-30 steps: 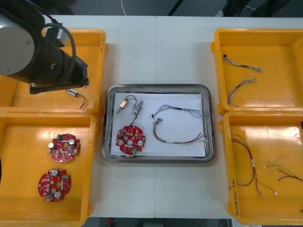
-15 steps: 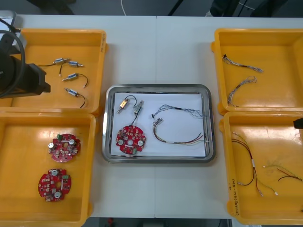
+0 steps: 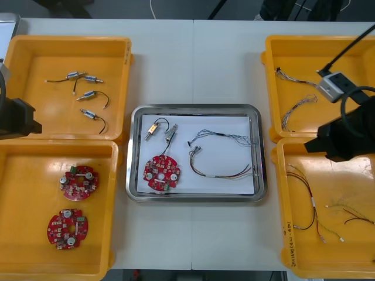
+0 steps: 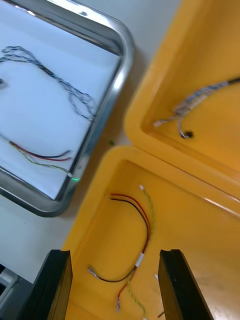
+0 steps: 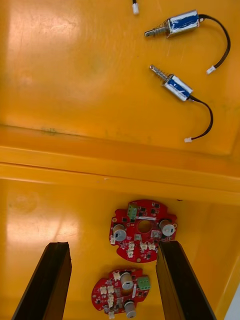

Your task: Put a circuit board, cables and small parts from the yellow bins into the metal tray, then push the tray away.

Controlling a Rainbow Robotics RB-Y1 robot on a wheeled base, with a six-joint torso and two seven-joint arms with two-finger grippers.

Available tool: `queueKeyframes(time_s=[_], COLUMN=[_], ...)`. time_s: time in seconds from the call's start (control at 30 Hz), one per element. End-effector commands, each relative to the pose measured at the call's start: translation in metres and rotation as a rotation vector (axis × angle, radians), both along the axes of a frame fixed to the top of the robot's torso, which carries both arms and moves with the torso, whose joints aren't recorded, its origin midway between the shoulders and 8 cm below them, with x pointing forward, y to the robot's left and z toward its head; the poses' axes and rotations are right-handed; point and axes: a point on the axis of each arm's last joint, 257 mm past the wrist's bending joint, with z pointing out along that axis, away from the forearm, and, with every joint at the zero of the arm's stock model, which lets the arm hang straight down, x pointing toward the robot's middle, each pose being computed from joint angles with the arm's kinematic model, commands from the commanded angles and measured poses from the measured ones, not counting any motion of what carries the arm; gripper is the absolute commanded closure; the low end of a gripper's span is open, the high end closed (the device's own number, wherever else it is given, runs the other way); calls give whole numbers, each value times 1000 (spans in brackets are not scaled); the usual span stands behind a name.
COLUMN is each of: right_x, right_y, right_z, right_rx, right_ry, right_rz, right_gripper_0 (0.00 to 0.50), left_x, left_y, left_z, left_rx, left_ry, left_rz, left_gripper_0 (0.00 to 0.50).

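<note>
While both arms hang at the sides of the table, the metal tray lies between them with its load inside. The right gripper stands over the near yellow bin on the right side, its two fingers spread wide with nothing between them. Just beyond its fingertips lies a red and black cable. Farther off, past the bin's wall, is a corner of the tray, with a twisted blue and white cable on its white inside. The left gripper is also spread and empty, over the near edge of the far left bin. Two round red circuit boards lie in the near left bin. Two small metal parts lie farther ahead in the next bin. In the tray a third board lies near two more parts.
</note>
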Motion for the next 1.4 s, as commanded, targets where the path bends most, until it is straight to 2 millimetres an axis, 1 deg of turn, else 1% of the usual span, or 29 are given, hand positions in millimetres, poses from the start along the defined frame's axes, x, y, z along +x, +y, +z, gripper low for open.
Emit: queueKeyframes(time_s=[0.03,0.13,0.17,0.2,0.23,0.33,0.4,0.47,0.5,0.7,0.87,0.9,0.93,0.97,1.0,1.07,1.17,1.2,1.3,1.4], right_x=[1,-1,-1,-2,-2,-6,-9,-12,-17,-25,-34,-34,-37,-36,-35,-34,-34,-34,-36,-37], right_y=[48,75,80,92,96,120,133,139,147,164,184,184,188,189,193,196,200,208,217,230], right_z=[14,10,10,11,10,10,7,5,0,-17,-39,-39,-46,-47,-52,-57,-63,-68,-77,-85], right_rx=[-83,-131,-139,-151,-158,-190,-214,-228,-255,-353,-411,-411,-436,-442,-479,-513,-532,-536,-543,-551], right_ry=[-28,-34,-37,-45,-46,-61,-65,-63,-62,-63,-10,-10,5,5,2,-3,-1,-3,-3,-25], right_rz=[145,225,238,271,285,361,406,432,469,556,643,643,680,686,732,770,805,838,871,894], right_gripper_0=[0,0,0,0,0,0,0,0,0,0,0,0,0,0,0,0,0,0,0,0], left_x=[-13,-21,-22,-26,-27,-34,-36,-37,-37,-38,-38,-38,-38,-38,-38,-38,-38,-38,-38,-38], left_y=[21,24,24,26,27,29,28,27,26,25,25,25,25,25,25,25,25,25,25,25], left_z=[10,3,2,-2,-2,-9,-10,-11,-11,-11,-11,-11,-11,-11,-11,-11,-11,-11,-11,-11], left_rx=[99,107,109,116,116,121,120,117,114,112,112,112,112,112,112,112,112,112,112,112], left_ry=[-10,10,12,24,27,46,50,53,53,54,54,54,54,54,54,54,54,54,54,54], left_rz=[-81,-89,-92,-98,-98,-102,-107,-110,-115,-118,-118,-118,-118,-118,-118,-118,-118,-118,-118,-118], left_gripper_0=[0,0,0,0,0,0,0,0,0,0,0,0,0,0,0,0,0,0,0,0])
